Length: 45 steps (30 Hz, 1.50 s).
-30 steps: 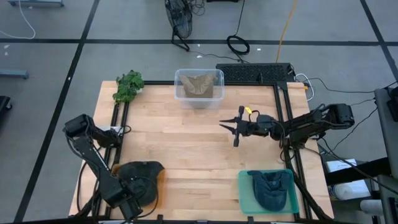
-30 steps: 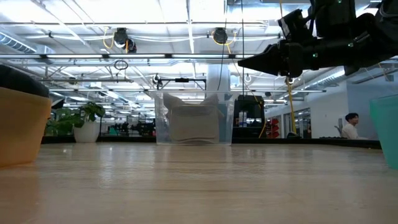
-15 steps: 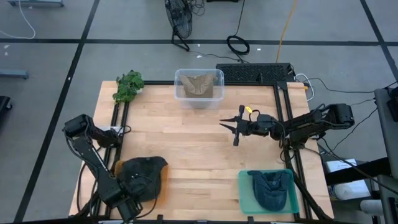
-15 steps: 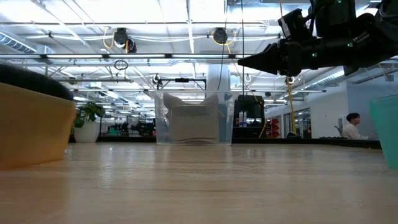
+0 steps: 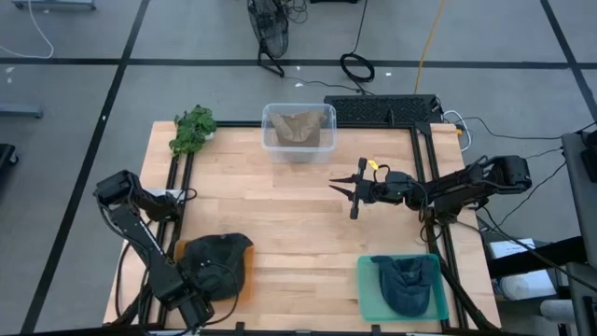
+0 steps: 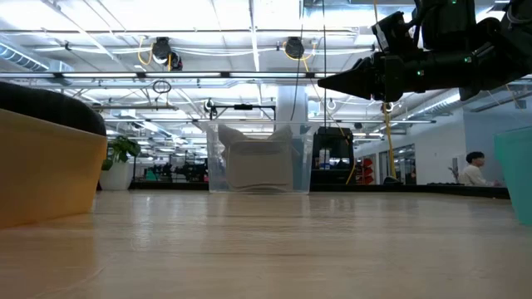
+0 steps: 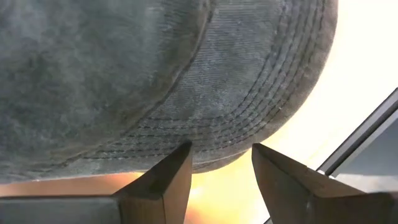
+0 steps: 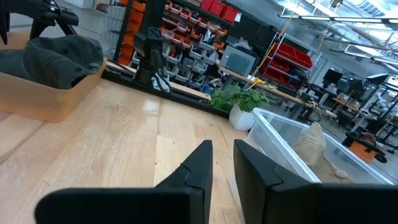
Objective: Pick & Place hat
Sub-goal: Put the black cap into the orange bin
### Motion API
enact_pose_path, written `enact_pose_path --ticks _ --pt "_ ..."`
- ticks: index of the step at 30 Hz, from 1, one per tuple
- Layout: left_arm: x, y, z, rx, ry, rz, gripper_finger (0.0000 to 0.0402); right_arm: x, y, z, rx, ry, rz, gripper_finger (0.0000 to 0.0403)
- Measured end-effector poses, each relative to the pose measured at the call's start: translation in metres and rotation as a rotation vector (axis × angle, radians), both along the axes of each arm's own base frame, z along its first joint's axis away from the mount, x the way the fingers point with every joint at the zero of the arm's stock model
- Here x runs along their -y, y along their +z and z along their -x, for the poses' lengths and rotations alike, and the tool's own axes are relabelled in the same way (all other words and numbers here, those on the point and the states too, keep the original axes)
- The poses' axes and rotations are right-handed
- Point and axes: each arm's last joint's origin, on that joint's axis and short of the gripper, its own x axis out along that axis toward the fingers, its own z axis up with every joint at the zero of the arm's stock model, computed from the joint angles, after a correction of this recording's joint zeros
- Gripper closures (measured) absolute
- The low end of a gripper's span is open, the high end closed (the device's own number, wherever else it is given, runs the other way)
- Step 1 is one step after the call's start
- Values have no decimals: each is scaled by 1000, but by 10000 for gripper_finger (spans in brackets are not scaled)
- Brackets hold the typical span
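A dark denim hat [image 5: 216, 261] lies crown up in a tan tray [image 6: 46, 174] at the table's near left corner. My left gripper [image 5: 191, 303] points down at the tray's near side. It is open, and in its wrist view the hat's stitched brim [image 7: 249, 106] fills the picture, its edge just over the gap between the fingers [image 7: 217, 152]. My right gripper [image 5: 334, 185] hovers level above the table's right half, pointing toward the left edge. Its fingers [image 8: 222, 149] are shut to a narrow slit with nothing between them. My left gripper comes at the hat's brim edge [image 7: 217, 163] from above, one fingertip [image 7: 177, 162] on each side of a short stretch of it. Whether the fingertips touch the brim or the tray, I cannot tell.
A clear bin [image 5: 298, 129] with a tan hat stands at the far middle. A green tray [image 5: 366, 289] at the near right holds another dark hat [image 5: 406, 285]. A small plant [image 5: 191, 129] sits at the far left. Bare wood lies between them.
The tan tray with the dark hat has slid a little toward the table's right and far side; in the low view its wall reaches farther in from the left. My left gripper has tipped slightly beside it. My right gripper has kept still.
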Motion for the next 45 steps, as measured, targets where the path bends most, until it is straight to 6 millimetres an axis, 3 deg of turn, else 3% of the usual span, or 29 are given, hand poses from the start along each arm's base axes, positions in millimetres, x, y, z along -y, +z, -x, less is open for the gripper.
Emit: enact_pose_path --ticks 24,27,30,31,40,45 --pt "-13 -1 -17 -6 -193 20 225 0 -4 0 -31 0 -83 360" --pt "-15 0 -19 -32 -229 38 270 0 -5 0 -32 -1 -102 360" --pt "-16 6 -23 -38 -254 36 368 0 -5 0 -28 -1 -121 360" --pt "-17 8 -24 -35 -249 37 383 0 -5 0 -26 -1 -128 360" --pt "-26 40 -20 15 -194 58 398 0 -5 0 -31 -2 -146 360" --pt "-36 62 -15 172 -151 -16 399 0 -5 0 -31 -2 -146 360"
